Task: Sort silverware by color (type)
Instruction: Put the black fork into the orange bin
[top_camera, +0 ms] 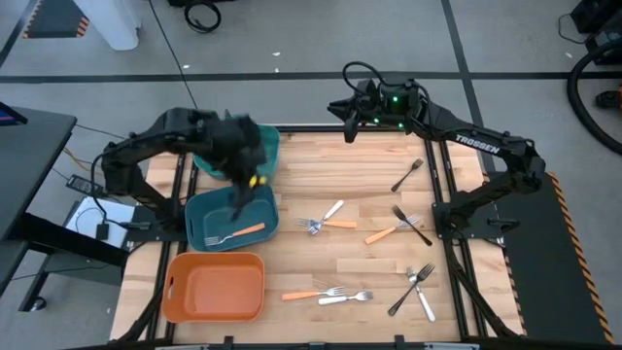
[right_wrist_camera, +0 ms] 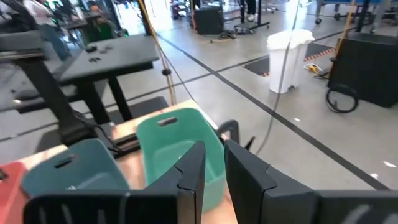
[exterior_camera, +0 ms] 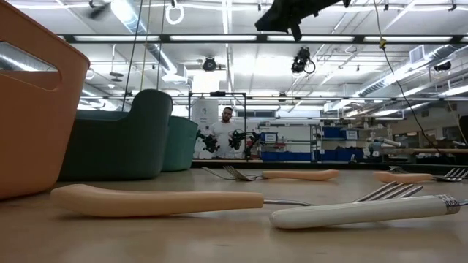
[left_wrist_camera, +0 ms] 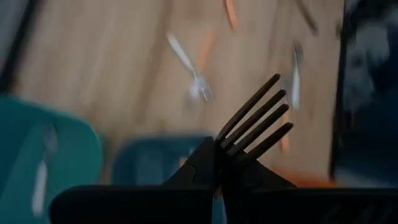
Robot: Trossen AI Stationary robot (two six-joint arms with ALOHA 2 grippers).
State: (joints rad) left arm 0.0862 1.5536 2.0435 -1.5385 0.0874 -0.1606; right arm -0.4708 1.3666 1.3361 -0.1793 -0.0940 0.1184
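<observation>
A black fork (left_wrist_camera: 255,121) sticks up with its tines fanned from between the closed fingers of the left gripper (top_camera: 243,185), which hangs above the dark teal bin (top_camera: 204,219) at centre left of the high view. That bin holds one orange-handled fork (top_camera: 238,233). Just above it in the frame sits a lighter green bin (top_camera: 270,146), partly covered by the left arm, and below it at lower left an orange bin (top_camera: 214,287).

A white-handled fork lies in the lighter green bin; the rest of the silverware lies loose on the wooden table (top_camera: 340,165), right of the bins. Near the middle a white-handled fork (top_camera: 326,214) crosses an orange-handled one (top_camera: 335,225). At lower centre another orange-handled fork (top_camera: 306,294) lies beside a white-handled fork (top_camera: 345,297). Toward centre right a black fork (top_camera: 412,225) crosses an orange-handled fork (top_camera: 384,233), a further black fork (top_camera: 408,175) lies upper right, and a black and a white-handled fork cross (top_camera: 420,290) at lower right.

The right gripper (top_camera: 352,122) is raised at the table's far edge, top centre, with nothing in it; in its wrist view the fingers (right_wrist_camera: 189,168) stand a small gap apart.
</observation>
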